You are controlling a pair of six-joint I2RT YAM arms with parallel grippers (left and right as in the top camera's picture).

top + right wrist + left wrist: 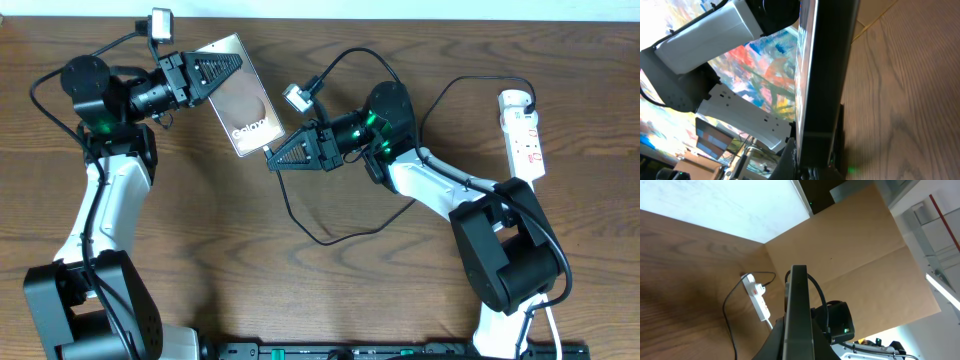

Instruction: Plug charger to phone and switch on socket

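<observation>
Showing its bronze back and white lettering to the overhead camera, the phone (pixel 240 97) is lifted clear of the tabletop (pixel 220 260), upper-left of the middle, and slants with its top corner toward the far edge. The left end effector (pixel 228 66) clamps the phone's upper left side; in the left wrist view the phone (pixel 799 315) appears edge-on as a thin dark slab between the fingers. At the phone's lower corner the right end effector (pixel 274 160) points its tips at the bottom edge, touching or just beside it; it is shut, but whether it is pinching anything cannot be told from any view. The right wrist view shows the phone (pixel 825 65) edge-on, filling the middle of the frame and hiding the fingertips. From that lower corner the charger (pixel 330 242) drops away as a thin black line, loops across the wood below and to the right of the phone, then passes behind the right arm; its small pale connector tip is visible at the phone's bottom edge. Well to the right of the phone, near the tabletop's far right side, lies the socket (pixel 525 130), a white strip with red marks, with a black lead plugged in at its top end. In the left wrist view, the socket (pixel 757 297) lies beyond the phone's left side with the black lead curving beside it.
</observation>
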